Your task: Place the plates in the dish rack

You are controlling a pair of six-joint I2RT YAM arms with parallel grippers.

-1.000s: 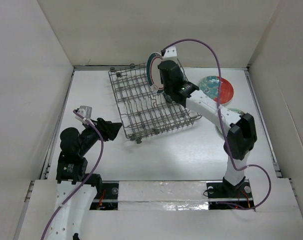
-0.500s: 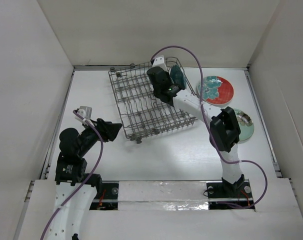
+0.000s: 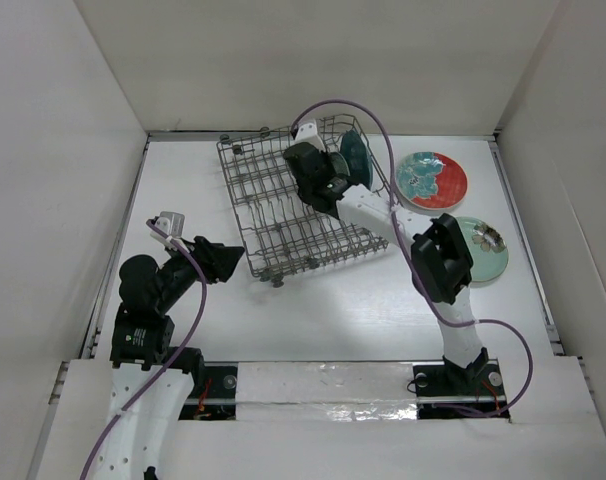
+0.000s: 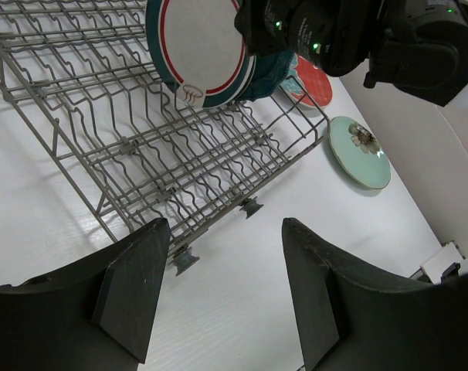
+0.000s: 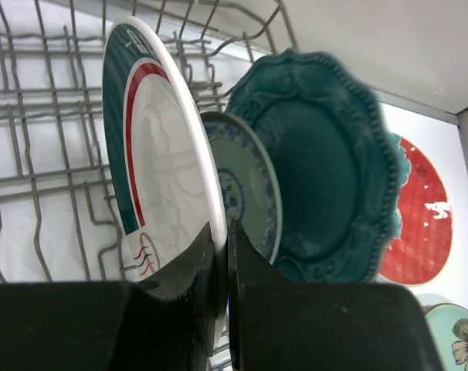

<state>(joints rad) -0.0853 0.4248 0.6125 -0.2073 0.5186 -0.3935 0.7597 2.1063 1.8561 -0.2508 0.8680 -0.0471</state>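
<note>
White table (image 3: 323,320) between bare walls (image 3: 63,100): the right gripper (image 5: 221,255), above the rack's (image 3: 268,215) far edge a second ago, has come down, clenched on the white plate (image 5: 153,162), rimmed teal and red, on edge in the rack beside the small plate (image 5: 245,185) and scalloped plate (image 5: 327,162). Left gripper (image 4: 222,232) gapes, empty.

White tabletop (image 3: 333,310), plain white enclosure walls (image 3: 313,60), glossy strip (image 3: 323,412) along the near edge.
</note>
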